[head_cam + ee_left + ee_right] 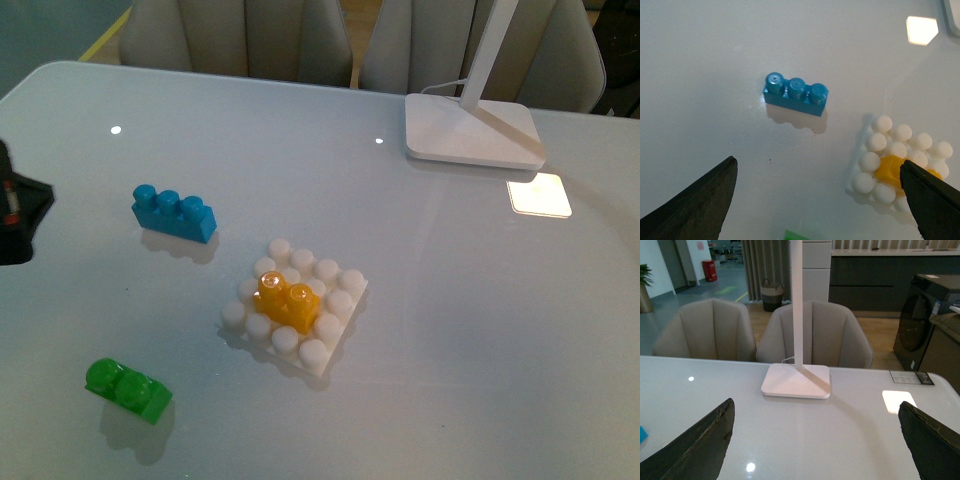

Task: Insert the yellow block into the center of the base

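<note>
We see the yellow block (288, 301) seated mid-base (340, 330); blue brick (174, 212) and green brick (127, 389) lie apart on the table (450, 300). Both hands, left (817, 192) and right (815, 440), gape empty.

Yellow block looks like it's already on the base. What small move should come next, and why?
Probably just lift the left gripper clear. The yellow block sits upright among the middle studs of the base, and the left jaws stand wide apart with nothing between them. The blue brick and green brick lie apart from it. Whether the block is fully pressed down cannot be told.
</note>
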Robot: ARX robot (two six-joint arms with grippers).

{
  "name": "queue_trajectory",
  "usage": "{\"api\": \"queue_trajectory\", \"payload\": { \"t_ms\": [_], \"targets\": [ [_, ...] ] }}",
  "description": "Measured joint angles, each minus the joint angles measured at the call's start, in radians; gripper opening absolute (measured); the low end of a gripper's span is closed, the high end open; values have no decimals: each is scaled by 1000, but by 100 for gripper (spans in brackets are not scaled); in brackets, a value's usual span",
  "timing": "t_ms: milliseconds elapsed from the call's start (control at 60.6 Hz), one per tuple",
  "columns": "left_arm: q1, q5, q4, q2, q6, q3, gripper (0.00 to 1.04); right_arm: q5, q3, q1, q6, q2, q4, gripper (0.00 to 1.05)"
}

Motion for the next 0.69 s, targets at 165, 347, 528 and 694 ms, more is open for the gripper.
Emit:
{"api": "queue_trajectory", "payload": {
  "t_ms": [165, 347, 528, 694],
  "targets": [
    [16, -67, 499, 124, 93, -174, 66, 0, 0, 0, 0, 0, 0, 96],
    [73, -8, 782, -127, 134, -294, 21, 0, 0, 0, 0, -1, 0, 96],
    [121, 29, 605, -328, 140, -332, 3, 0, 0, 0, 0, -1, 0, 96],
    [122, 31, 428, -529, 141, -333, 3, 0, 0, 0, 0, -1, 0, 96]
  ]
}}
